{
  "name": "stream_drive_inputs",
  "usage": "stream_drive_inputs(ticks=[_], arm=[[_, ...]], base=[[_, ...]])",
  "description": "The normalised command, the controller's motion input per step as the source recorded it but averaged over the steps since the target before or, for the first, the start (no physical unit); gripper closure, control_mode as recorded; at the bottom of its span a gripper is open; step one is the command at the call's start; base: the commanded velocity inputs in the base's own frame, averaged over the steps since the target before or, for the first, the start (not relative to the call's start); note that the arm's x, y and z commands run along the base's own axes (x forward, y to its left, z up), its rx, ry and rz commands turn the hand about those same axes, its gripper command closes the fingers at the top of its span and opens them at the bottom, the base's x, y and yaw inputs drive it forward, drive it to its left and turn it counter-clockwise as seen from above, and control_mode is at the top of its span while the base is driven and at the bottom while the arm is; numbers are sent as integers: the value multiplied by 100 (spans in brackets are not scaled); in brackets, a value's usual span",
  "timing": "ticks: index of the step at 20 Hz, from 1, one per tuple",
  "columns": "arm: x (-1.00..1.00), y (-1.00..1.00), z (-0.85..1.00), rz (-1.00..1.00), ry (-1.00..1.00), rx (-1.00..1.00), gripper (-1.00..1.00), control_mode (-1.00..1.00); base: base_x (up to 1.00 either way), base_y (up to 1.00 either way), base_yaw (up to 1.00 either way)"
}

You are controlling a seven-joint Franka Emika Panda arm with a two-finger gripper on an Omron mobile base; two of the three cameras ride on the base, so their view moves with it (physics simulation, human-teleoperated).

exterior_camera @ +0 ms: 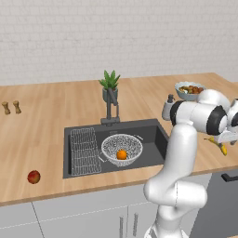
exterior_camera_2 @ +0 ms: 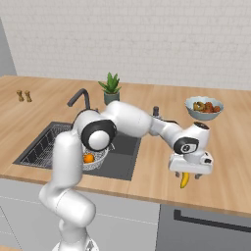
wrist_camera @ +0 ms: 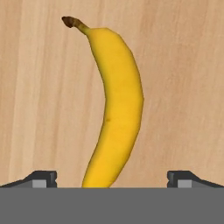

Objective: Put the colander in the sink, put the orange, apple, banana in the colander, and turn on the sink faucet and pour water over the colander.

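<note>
Hand (wrist_camera: pixel 112 178) wide open, directly over banana (wrist_camera: pixel 115 105) lying btwn fingertips on wood counter (wrist_camera: pixel 39 96), not gripped.

A: What's the counter (exterior_camera: pixel 46 130) made of?
B: Pale wood with fine grain, matt. The sink (exterior_camera: pixel 153 132) is dark grey, smooth and dull.

A: And the colander (exterior_camera: pixel 122 148)?
B: Fine silvery wire mesh with a metal rim. The rack (exterior_camera: pixel 84 151) beside it is thin wire too.

A: The fruit?
B: The banana (wrist_camera: pixel 116 109) has smooth, slightly waxy yellow skin with a rough brown stem; the orange (exterior_camera: pixel 122 155) looks matt.
</note>
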Motion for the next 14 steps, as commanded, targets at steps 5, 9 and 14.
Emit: stream_drive_inputs(ticks=[5,9,14], arm=[[0,0,-18,0,-1,0,-100,-100],[0,2,-17,0,0,0,-100,-100],[3,10,-20,1,0,0,-100,-100]], base=[[0,0,0],[0,0,0],[0,0,0]])
